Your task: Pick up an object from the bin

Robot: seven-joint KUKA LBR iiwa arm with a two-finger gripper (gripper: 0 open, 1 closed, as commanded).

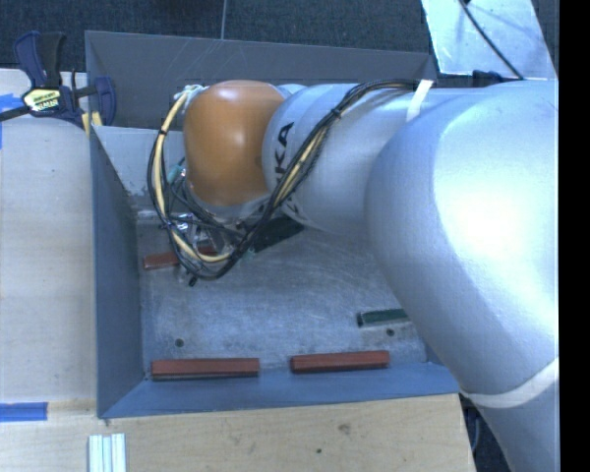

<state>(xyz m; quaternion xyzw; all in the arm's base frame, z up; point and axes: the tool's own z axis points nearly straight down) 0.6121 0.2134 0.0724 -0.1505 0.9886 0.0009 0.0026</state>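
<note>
Hung low under the orange cover [226, 141], near the small brown block [159, 261] at the left of the bin [113, 293]. Could not tell whether open or closed. Judged unfinished: grasp and lift remaining

Arm [423, 195] reaches into bin [118, 293] near brown block [159, 261].
</note>
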